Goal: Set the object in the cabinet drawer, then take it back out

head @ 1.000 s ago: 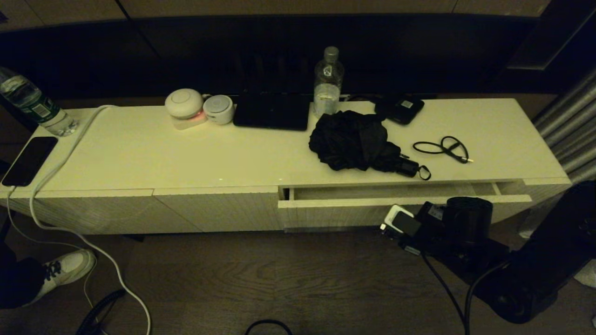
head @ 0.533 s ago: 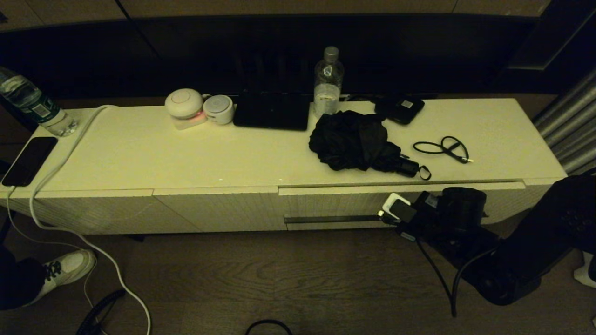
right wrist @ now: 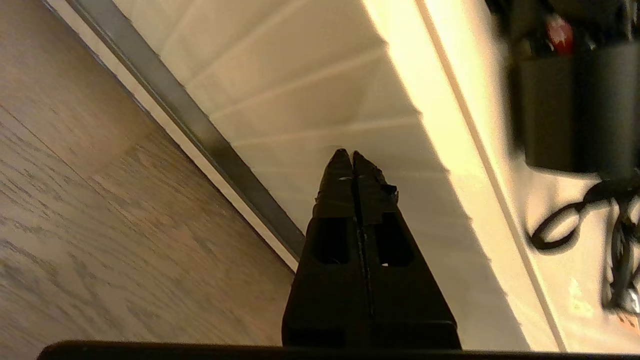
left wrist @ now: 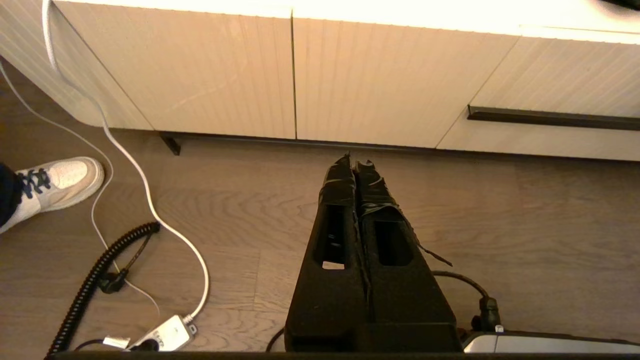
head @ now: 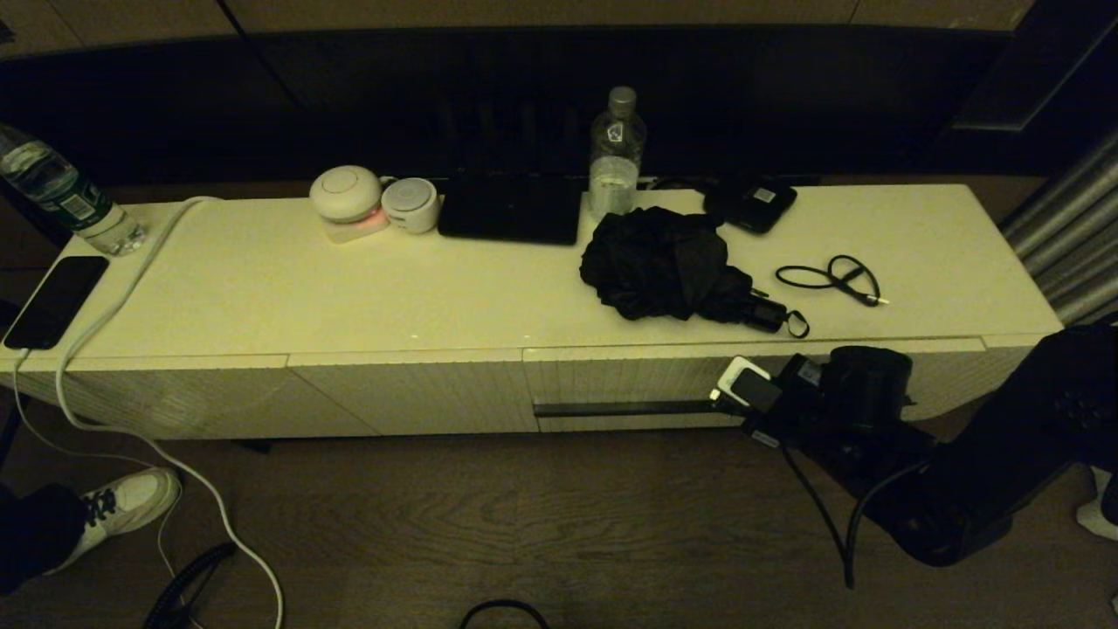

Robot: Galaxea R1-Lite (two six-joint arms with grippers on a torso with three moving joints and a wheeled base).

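Note:
The cabinet drawer (head: 629,380) is closed, its ribbed white front flush with the neighbouring panels and its dark handle strip (head: 620,408) showing. My right gripper (right wrist: 347,155) is shut and empty, tips against the drawer front (right wrist: 300,100) just above the handle strip (right wrist: 200,125). In the head view it (head: 721,402) sits over the strip's middle and right part. A black folded umbrella (head: 668,266) lies on the cabinet top above the drawer. My left gripper (left wrist: 354,162) is shut and empty, low over the wooden floor before the left panels.
On the cabinet top (head: 262,279) are a phone (head: 54,301), a white cable (head: 113,306), two water bottles (head: 616,153), round white devices (head: 348,196), a black tablet (head: 511,210) and a black cord (head: 830,279). A person's shoe (head: 122,507) stands left. Cables lie on the floor (left wrist: 125,250).
The drawer was partly open a second ago and now is pushed fully shut. My right arm moved toward the cabinet with it, gripper staying shut.

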